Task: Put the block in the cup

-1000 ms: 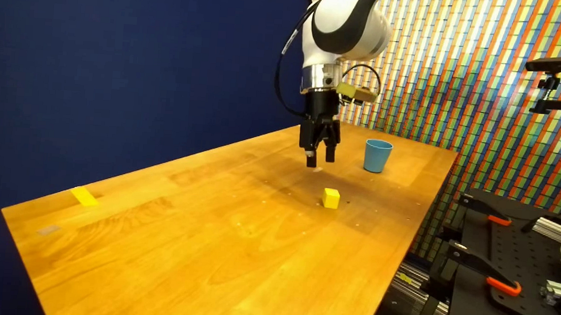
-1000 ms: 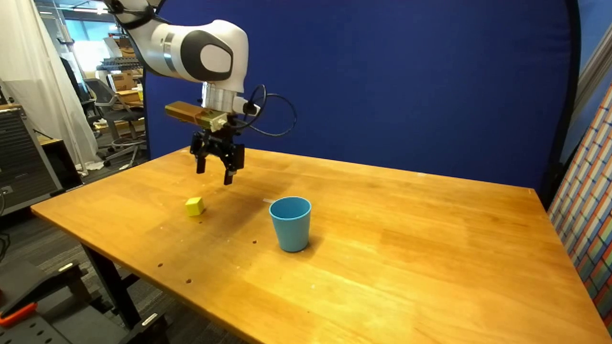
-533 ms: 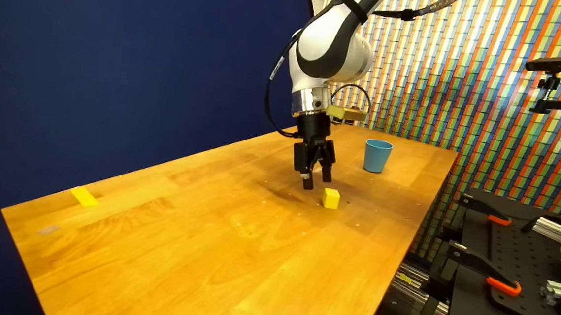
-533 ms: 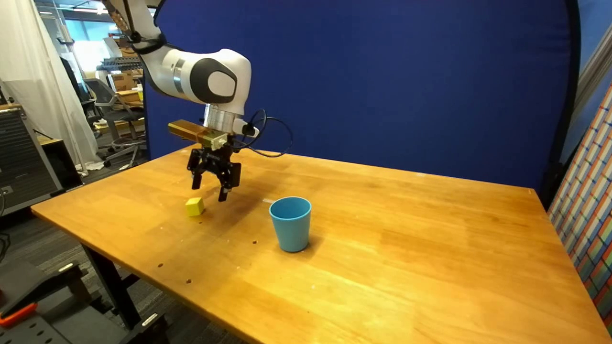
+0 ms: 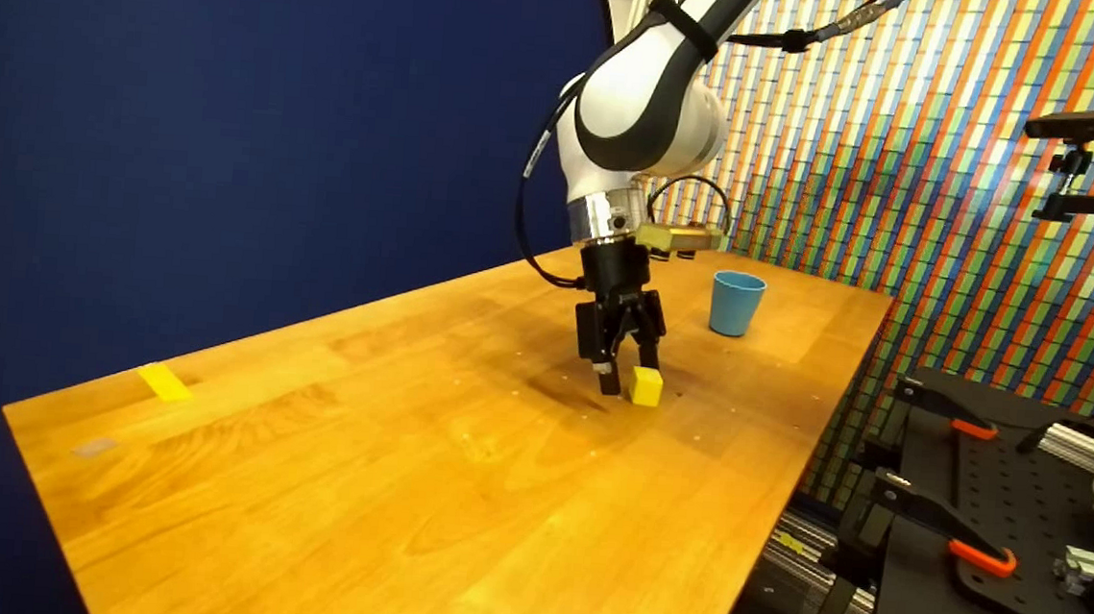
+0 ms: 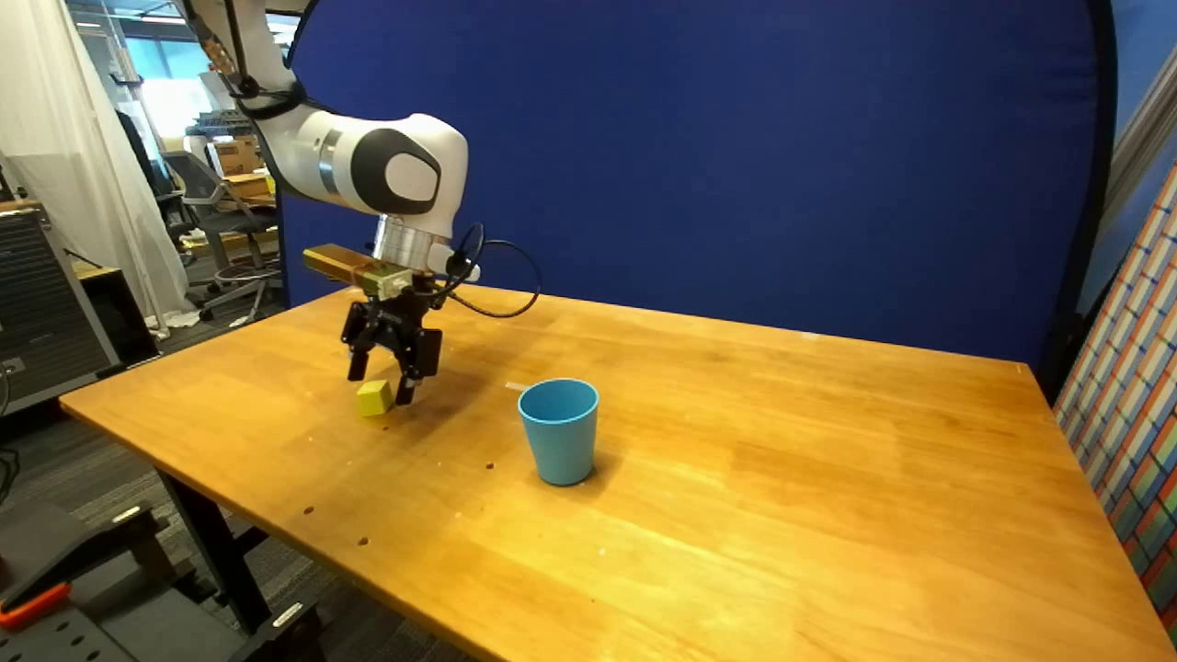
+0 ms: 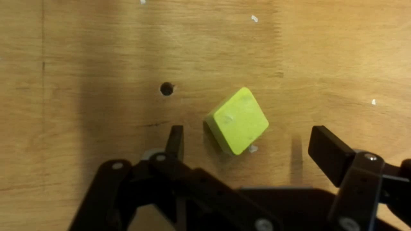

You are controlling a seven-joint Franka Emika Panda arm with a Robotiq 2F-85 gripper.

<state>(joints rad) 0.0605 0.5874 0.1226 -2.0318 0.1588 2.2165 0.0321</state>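
Observation:
The block is a small yellow cube (image 5: 646, 387) resting on the table; it also shows in an exterior view (image 6: 374, 398). In the wrist view the block (image 7: 240, 122) lies turned cornerwise, ahead of and between the spread fingers, apart from both. My gripper (image 5: 629, 372) is open and low over the table, its fingertips close to the block; it shows too in an exterior view (image 6: 381, 381) and in the wrist view (image 7: 246, 138). The light-blue cup (image 5: 735, 306) stands upright on the table, apart from the block, also in an exterior view (image 6: 561, 446). It is out of the wrist view.
The wooden table (image 6: 782, 515) has small holes, one near the block (image 7: 166, 89). A flat yellow tape patch (image 5: 164, 382) lies at a far corner. A black side bench with clamps (image 5: 937, 517) stands beside the table. A blue backdrop (image 6: 717, 165) rises behind.
The arm has come down, and the open gripper has moved from well above the table to low beside the block. The block and cup have not moved.

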